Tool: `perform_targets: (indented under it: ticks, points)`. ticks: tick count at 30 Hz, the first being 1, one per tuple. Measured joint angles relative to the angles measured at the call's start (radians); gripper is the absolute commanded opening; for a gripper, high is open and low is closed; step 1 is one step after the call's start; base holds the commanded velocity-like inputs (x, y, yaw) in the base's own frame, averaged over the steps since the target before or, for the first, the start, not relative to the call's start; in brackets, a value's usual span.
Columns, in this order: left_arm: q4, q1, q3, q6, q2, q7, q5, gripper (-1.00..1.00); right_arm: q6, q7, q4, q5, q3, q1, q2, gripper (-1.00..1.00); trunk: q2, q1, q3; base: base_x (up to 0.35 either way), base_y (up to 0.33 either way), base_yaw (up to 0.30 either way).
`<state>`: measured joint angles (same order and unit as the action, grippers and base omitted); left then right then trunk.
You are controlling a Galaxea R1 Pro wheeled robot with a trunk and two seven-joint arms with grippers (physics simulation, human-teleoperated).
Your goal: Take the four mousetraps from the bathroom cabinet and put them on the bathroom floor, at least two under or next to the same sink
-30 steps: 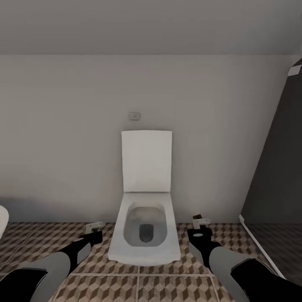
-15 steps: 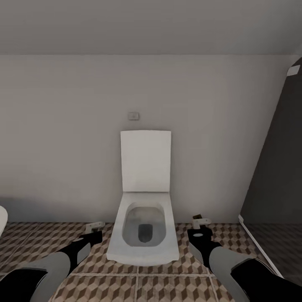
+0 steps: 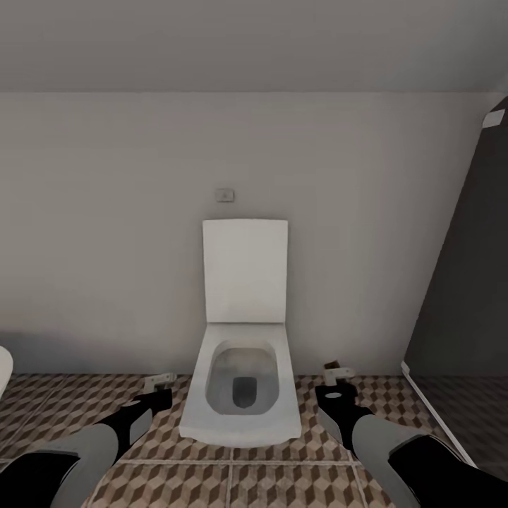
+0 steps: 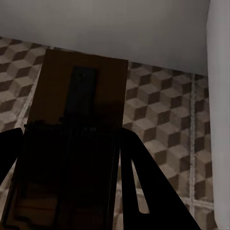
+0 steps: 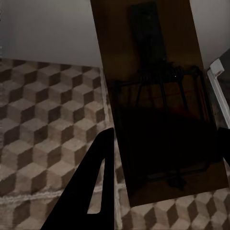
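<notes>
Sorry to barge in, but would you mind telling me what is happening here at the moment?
The robot is facing an open toilet against the bathroom wall, both arms held low over the patterned bathroom floor. Each gripper carries a mousetrap: the left gripper holds one mousetrap, and the right gripper holds another mousetrap. Both traps are in the air above the tiles, not yet set down. A white rounded edge, perhaps a sink, shows at the far left.
</notes>
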<state>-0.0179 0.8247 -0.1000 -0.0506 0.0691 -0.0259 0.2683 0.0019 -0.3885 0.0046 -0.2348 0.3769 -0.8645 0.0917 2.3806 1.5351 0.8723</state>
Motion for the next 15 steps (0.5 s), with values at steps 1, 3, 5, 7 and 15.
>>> perform_targets:
  ticks: [1, 3, 5, 7, 15]
  points:
    - [0.0, 0.0, 0.0, 0.0, 0.001, 0.0, 0.0, -1.0, 0.002, 0.005, 0.0, -0.001, 0.0, 0.0, 0.0, -1.0, 0.0, 0.0, 0.0, 0.0, 0.0, 0.0]
    - [0.0, 0.0, 0.0, 0.0, 0.002, 0.001, 0.0, -1.0, 0.005, 0.019, 0.001, -0.002, -0.001, 0.0, 0.0, -1.0, 0.0, 0.0, 0.0, 0.0, 0.0, 0.0]
    - [-0.001, 0.0, 0.0, 0.001, 0.003, 0.003, 0.0, -1.0, 0.008, 0.036, 0.001, -0.004, -0.001, 0.0, 0.0, -1.0, 0.0, 0.0, 0.0, 0.0, 0.0, 0.0]
    - [-0.001, 0.0, 0.0, 0.004, 0.005, 0.006, -0.001, -1.0, 0.021, 0.068, 0.001, -0.005, -0.002, 0.0, 0.0, -1.0, 0.0, 0.0, 0.0, 0.0, 0.0, 0.0]
    - [-0.003, 0.0, -0.002, 0.015, 0.015, 0.01, -0.004, -1.0, 0.063, 0.132, -0.037, -0.035, -0.006, -0.001, -0.02, -1.0, 0.0, 0.0, 0.0, 0.0, 0.0, 0.0]
